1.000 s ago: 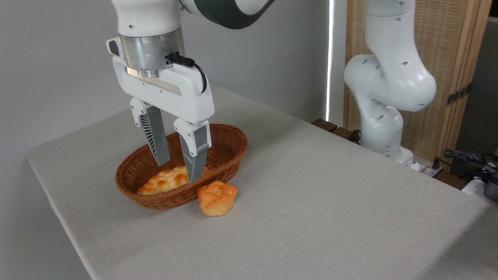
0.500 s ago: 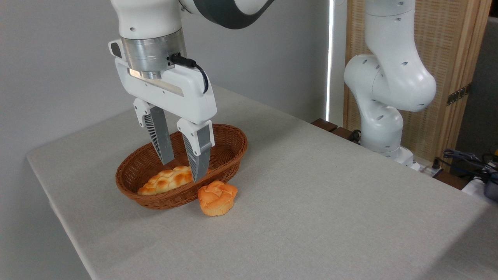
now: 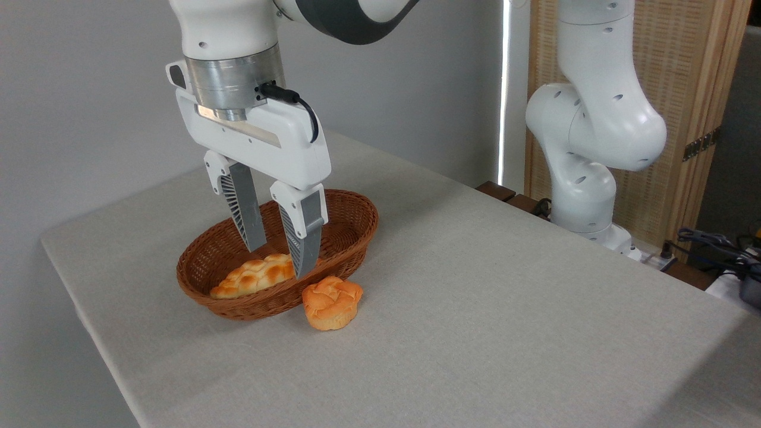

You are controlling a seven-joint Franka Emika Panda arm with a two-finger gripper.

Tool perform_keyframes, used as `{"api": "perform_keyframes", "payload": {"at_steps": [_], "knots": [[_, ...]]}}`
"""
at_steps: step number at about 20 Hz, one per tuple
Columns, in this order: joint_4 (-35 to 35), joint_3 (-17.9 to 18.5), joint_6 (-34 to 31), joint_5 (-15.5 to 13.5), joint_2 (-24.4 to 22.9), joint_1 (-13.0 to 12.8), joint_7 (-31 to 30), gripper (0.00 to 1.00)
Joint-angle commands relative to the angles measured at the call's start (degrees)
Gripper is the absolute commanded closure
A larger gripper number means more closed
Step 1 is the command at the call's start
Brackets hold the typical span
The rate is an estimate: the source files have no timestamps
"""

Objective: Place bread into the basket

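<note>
The bread [image 3: 332, 302], a small orange-tan bun with a knotted top, sits on the table just outside the basket's front right rim. The reddish-brown wicker basket [image 3: 351, 229] is oval and shallow, and a longer golden braided loaf [image 3: 254, 275] lies inside it. My gripper [image 3: 277, 260] hangs over the basket, up and to the left of the bun, with its grey fingers pointing down. It is open and holds nothing. The right fingertip [image 3: 301, 268] stands in front of the loaf's right end and hides that part of it.
The grey table [image 3: 475, 309] has edges close to the basket on the left and back. The arm's white base [image 3: 585, 172] stands past the table's far right side, with cables [image 3: 713, 244] and a wooden screen [image 3: 689, 89] behind it.
My gripper shifted a little to the right over the basket, mostly in the first half second. The bun, loaf and basket have not moved.
</note>
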Motion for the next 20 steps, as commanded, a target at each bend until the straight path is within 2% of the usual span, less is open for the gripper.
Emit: {"api": "perform_keyframes", "payload": {"at_steps": [1,13,18,20], "knots": [[0.7,0.5,-0.8,-0.2,0.1,-0.7,0.9,0.0],[-1.1,-0.5,-0.6,-0.3,0.2,-1.1,3.2,0.0],[-4.4,-1.3,-0.1,-0.3,-0.9,-1.2,8.9,0.0],[-6.8,-1.6,0.4,-0.3,-2.1,-1.2,14.1,0.0]]}}
